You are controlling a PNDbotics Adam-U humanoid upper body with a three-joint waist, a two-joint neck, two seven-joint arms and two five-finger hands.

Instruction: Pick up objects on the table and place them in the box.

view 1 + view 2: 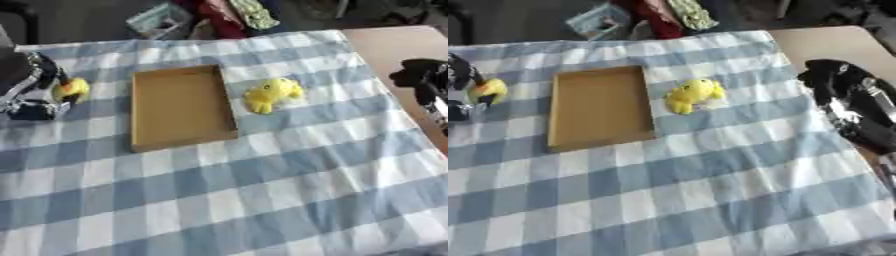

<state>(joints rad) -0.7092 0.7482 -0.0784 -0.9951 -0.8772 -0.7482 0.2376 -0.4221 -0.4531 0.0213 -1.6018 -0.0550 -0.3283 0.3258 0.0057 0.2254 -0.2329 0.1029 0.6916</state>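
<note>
The left hand (35, 85), at the far left of the checked cloth (262, 190), has its fingers curled round a small yellow toy (72, 89) just left of the empty box (179, 107), a yellow frog (273, 93) lies just right of the box, and whether the right hand (846, 100) at the right edge is open I cannot tell.

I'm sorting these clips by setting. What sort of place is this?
Probably an indoor test or lab room, not a home: a table under a blue checked cloth holds only a shallow cardboard box and yellow soft toys, with clutter on the floor behind.
</note>
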